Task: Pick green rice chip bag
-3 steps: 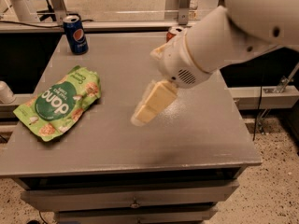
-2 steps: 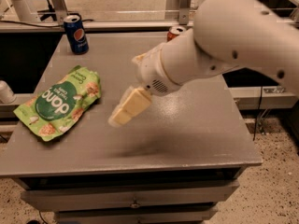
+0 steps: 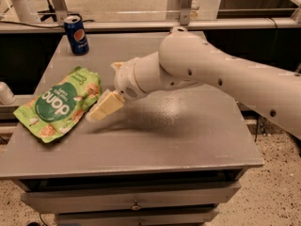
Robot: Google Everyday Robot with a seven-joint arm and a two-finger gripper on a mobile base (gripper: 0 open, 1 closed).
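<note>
While tool [image 3: 97, 114] hovers beside green rice chip bag [image 3: 57, 105], blue can [image 3: 76, 35] well behind.

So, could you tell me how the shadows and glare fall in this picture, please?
In the camera view, the arm throws a soft shadow on the table under the gripper, which hangs at the right edge of the green rice chip bag; the light is even, with no harsh glare on the bag.
</note>
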